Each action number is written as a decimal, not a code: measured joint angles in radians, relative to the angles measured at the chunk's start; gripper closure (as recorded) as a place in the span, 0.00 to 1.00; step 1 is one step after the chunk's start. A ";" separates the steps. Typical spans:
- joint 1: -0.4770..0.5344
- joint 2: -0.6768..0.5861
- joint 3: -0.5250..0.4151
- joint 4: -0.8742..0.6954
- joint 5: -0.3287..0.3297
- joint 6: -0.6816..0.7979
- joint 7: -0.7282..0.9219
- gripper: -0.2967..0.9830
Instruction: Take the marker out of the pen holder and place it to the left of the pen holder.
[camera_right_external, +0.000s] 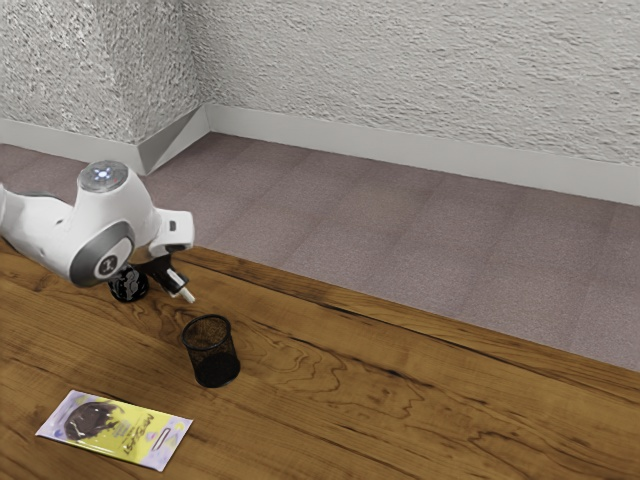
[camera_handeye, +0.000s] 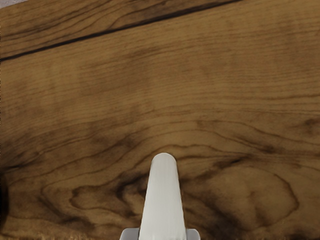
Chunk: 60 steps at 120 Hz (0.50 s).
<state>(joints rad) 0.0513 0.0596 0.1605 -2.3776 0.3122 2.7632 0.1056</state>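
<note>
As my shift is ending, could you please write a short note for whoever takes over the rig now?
Pincer: shut on the white marker.
Pen holder: upright on the table.
Done: marker out of the pen holder.
Left: put the marker down to the left of the pen holder, then let go.

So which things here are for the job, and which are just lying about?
For the job:
White marker, held in my gripper
Black mesh pen holder, standing on the table

Just lying about:
Yellow and purple packet, lying flat
Dark patterned thing, partly hidden; I can't tell what it is
</note>
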 joint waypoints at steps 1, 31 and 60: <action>0.001 0.000 0.000 0.000 -0.002 0.000 0.002 0.74; 0.000 -0.005 -0.002 -0.003 -0.030 0.008 0.042 0.44; 0.005 -0.015 -0.036 0.523 -0.175 -0.358 0.065 0.30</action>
<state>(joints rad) 0.0559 0.0442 0.1246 -1.8549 0.1375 2.4054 0.1705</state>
